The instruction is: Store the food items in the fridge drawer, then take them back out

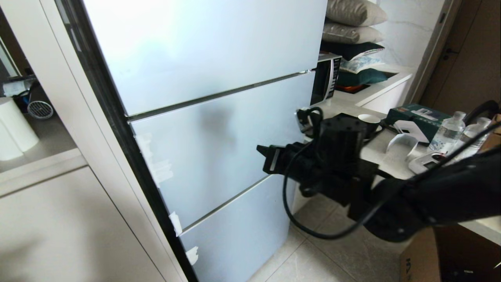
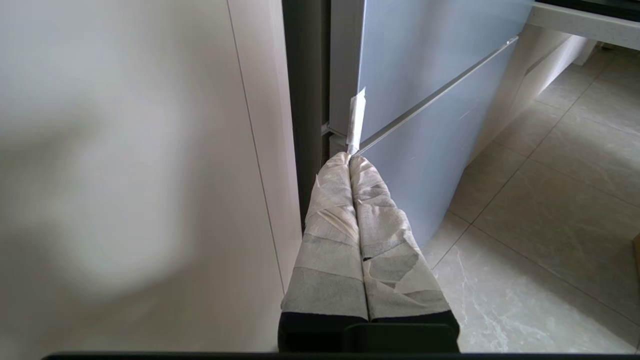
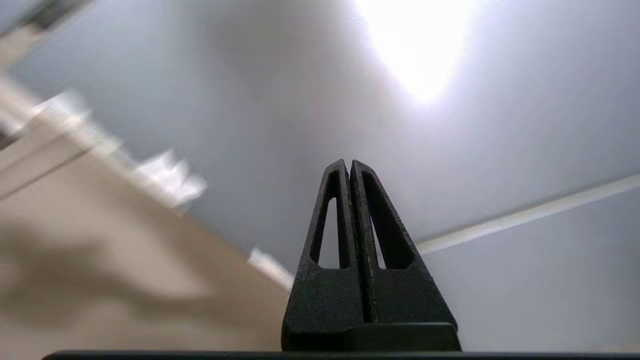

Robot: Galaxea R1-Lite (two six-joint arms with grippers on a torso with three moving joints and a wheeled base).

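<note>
My right gripper (image 1: 263, 156) hangs near the centre of my head view, fingers (image 3: 350, 210) clenched on nothing, tips aimed at the fridge's middle door (image 1: 219, 145). My left gripper (image 2: 349, 159), taped fingers (image 2: 330, 240) pressed together and empty, points at the fridge's lower corner. Every fridge door is closed, so drawer and food are hidden. Bottles (image 1: 446, 135) stand on the counter (image 1: 383, 150) beyond.

The fridge (image 1: 203, 98) stood between a cabinet (image 1: 70, 219) on its left and a tabletop (image 1: 385, 150) on its right, all fronts closed. The right claw (image 1: 266, 158) was held level before the middle front, near its right edge. A microwave (image 1: 327, 78) sat behind on the tabletop, with bottles (image 1: 450, 131) and a box (image 1: 417, 117) nearer. Pillows (image 1: 354, 23) were stacked beyond the microwave.
</note>
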